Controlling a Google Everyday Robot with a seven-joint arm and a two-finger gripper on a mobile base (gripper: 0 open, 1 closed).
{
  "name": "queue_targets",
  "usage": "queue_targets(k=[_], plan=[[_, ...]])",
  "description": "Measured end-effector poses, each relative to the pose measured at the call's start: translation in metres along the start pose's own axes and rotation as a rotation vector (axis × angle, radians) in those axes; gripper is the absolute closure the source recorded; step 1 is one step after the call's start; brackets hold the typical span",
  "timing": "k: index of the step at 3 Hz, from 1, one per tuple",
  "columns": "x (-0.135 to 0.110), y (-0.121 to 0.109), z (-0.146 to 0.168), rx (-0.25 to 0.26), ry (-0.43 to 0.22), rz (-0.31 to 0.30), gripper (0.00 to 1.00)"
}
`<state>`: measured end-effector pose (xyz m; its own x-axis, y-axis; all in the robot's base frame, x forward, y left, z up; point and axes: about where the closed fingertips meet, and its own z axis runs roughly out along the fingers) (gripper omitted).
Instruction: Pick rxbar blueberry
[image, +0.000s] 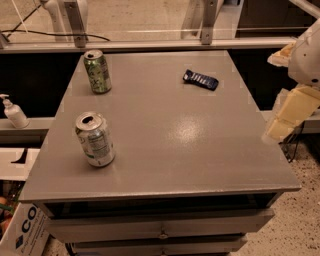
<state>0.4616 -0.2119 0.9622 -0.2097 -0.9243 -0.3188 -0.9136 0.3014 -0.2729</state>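
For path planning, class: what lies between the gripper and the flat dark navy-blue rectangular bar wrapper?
Only bare grey tabletop, seen in the camera view, separates the cream gripper beside the table's right edge from the flat dark navy-blue bar wrapper.

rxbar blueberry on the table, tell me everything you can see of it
The rxbar blueberry is a small, flat, dark navy-blue rectangular snack wrapper, seemingly glossy plastic, with a row of pale marks along its face. It lies flat, slightly skewed, on the far right part of the grey rectangular table top, touching nothing else. The robot's cream-coloured gripper hangs beyond the table's right edge, well apart from the bar.
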Motion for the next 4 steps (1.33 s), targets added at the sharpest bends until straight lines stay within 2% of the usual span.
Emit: queue_targets(k=[1,3,4], plan=[[-0.001,-0.031,0.027,0.013,-0.105,0.075,0.0],[0.005,-0.096,0.101,-0.108,-0.275,0.283,0.0],[-0.004,-0.129,0.134,-0.162,-0.373,0.361,0.0]])
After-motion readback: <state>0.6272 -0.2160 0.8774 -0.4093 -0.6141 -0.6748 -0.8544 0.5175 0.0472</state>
